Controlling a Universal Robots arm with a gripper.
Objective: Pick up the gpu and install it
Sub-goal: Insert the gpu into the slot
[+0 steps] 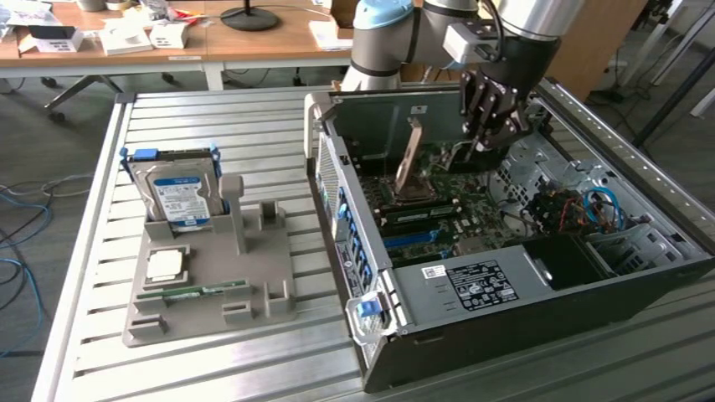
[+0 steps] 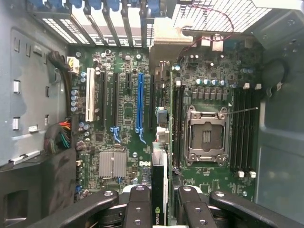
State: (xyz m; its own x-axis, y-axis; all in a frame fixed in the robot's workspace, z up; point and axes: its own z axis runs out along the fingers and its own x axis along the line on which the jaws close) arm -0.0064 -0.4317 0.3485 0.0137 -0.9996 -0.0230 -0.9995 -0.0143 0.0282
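The gpu (image 2: 159, 183) appears edge-on as a thin dark card with a green logo, clamped between my two black fingers (image 2: 137, 204). My gripper (image 2: 161, 194) is shut on it. In the exterior view my gripper (image 1: 490, 144) hangs inside the open computer case (image 1: 625, 276), above the green motherboard (image 1: 470, 230). In the wrist view the card lines up between the long blue slot (image 2: 139, 102) and the CPU socket (image 2: 206, 135). Its lower edge is hidden from me.
On the exterior view's left a grey fixture (image 1: 257, 293) carries a blue-labelled hard drive (image 1: 179, 197), a square chip (image 1: 166, 264) and a green memory stick (image 1: 207, 291). The tan upright strip (image 1: 414, 155) is the held gpu's metal bracket. Case walls and cables (image 1: 598, 209) surround the gripper.
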